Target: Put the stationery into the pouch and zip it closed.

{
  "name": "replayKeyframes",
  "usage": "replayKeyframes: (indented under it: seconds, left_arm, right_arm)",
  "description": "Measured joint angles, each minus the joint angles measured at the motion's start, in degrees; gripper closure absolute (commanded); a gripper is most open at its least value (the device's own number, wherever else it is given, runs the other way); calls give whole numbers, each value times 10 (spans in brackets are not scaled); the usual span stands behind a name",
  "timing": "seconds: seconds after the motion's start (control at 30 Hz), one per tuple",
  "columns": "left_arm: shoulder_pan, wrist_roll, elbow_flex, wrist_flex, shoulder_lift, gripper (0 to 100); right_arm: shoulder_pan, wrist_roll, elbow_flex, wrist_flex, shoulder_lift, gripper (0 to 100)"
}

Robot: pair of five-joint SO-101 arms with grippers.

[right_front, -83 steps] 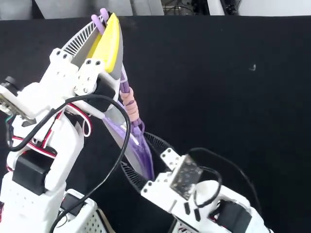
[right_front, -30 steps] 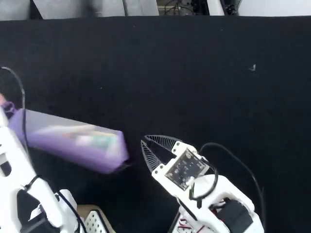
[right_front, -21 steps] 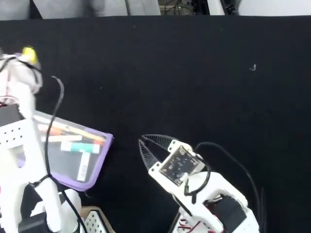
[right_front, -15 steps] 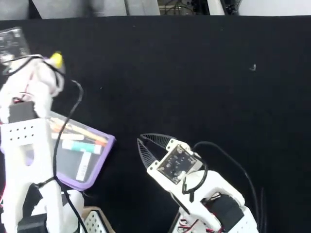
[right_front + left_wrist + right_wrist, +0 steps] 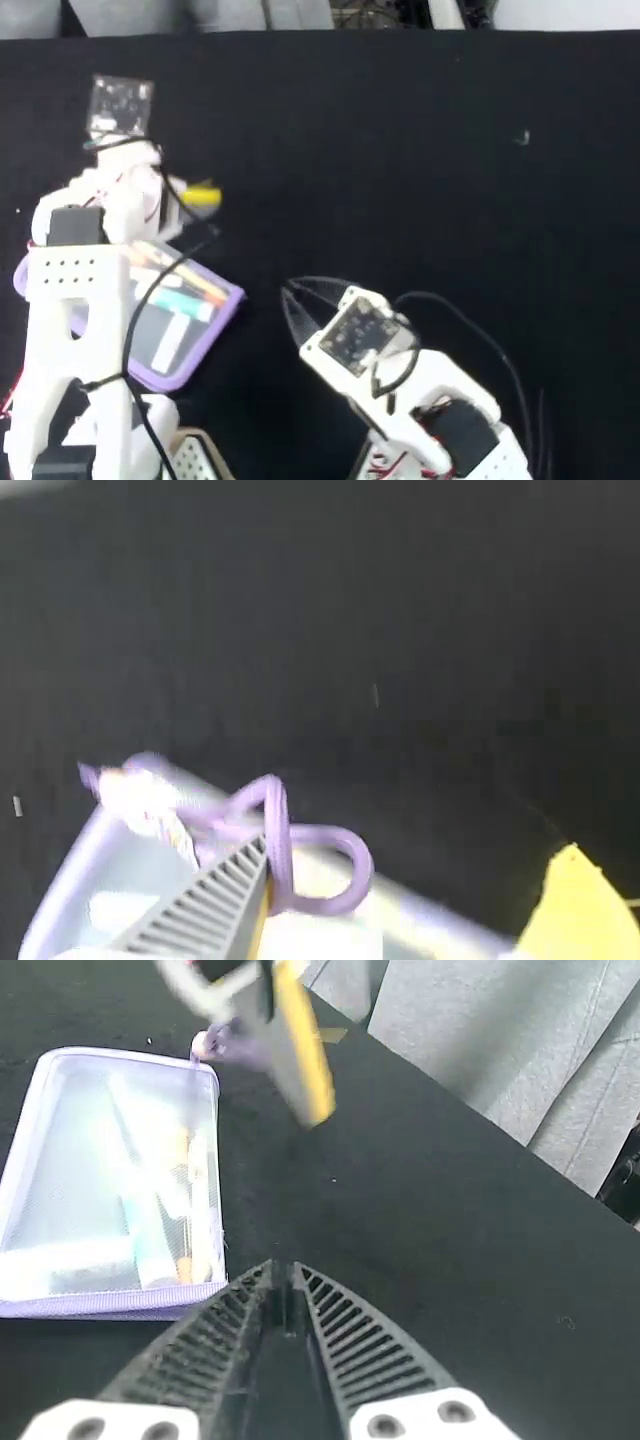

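High view, from the left: the white left arm [image 5: 75, 330] stands over the pouch [image 5: 180, 335]. The pouch lies flat on the black table [image 5: 450, 200] at the left side, close to the arms' bases, with its clear face up and its purple rim showing. Stationery [image 5: 185, 290] lies inside it, pens and a white piece side by side. The left gripper [image 5: 197, 200] hangs just past the pouch's far corner, jaws spread wide with nothing between them. In the left wrist view the purple pull cord [image 5: 300, 865] loops beside the ribbed finger [image 5: 200, 910], possibly touching it, though blur hides that. Further right, apart from the pouch, the right gripper [image 5: 293, 298] sits low, its black fingers pressed together on nothing.
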State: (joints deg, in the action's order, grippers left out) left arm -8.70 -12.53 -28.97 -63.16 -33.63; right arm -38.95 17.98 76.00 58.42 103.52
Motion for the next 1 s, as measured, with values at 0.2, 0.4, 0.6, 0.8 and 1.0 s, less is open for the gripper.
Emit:
replayKeyframes:
  seconds: [0.2,0.4,0.6,0.8,1.0]
  left_arm:
    - [-26,-42,0,-108,0,604]
    - [-70,-46,-55,-119,-1,604]
    - [-138,-46,-72,-153,-8,612]
    - [-202,-46,-72,-251,-127,903]
    - [-215,-46,-86,-299,-378,953]
  right_arm:
    - [0,0,0,0,0,982]
    - [0,0,0,0,0,982]
    - [0,0,19,-11,0,982]
    - [28,0,103,-130,0,983]
    - [98,0,144,-241,0,986]
